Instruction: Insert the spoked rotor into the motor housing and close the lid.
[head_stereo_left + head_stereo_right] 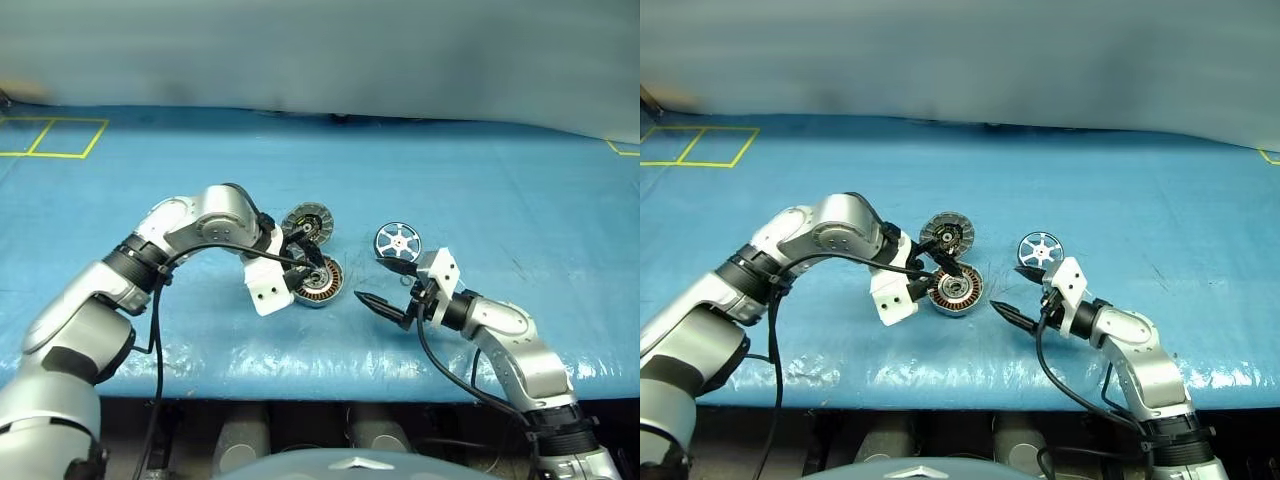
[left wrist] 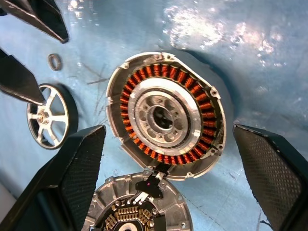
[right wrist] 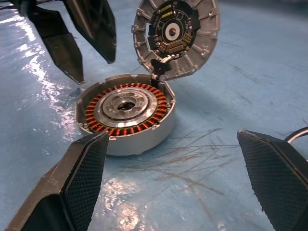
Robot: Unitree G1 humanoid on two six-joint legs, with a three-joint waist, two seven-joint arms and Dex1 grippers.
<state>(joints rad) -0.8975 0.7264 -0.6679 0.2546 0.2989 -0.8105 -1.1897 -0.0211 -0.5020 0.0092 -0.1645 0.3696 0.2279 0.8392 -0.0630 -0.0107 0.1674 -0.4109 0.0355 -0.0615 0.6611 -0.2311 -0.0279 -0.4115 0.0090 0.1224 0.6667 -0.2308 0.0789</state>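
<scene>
The motor housing [image 1: 320, 283] lies on the blue mat, its copper windings [image 2: 166, 72] and silver centre exposed. Its lid [image 1: 306, 222] stands tilted up behind it, dark inner face [image 3: 173, 29] showing, still joined at the rim. My left gripper [image 1: 308, 255] hangs open just above the housing, one finger [image 2: 72, 178] on each side and nothing held. The spoked rotor [image 1: 398, 241] lies flat on the mat to the housing's right. My right gripper [image 1: 385, 285] is open and empty, level near the mat, pointing at the housing, with the rotor just behind its far finger.
A small metal ring [image 2: 54, 61] lies on the mat near the rotor. Yellow tape lines [image 1: 50, 135] mark the back left corner. The table's front edge [image 1: 330, 385] runs close below both arms. Scratches [image 3: 192, 159] mark the mat to the right of the housing.
</scene>
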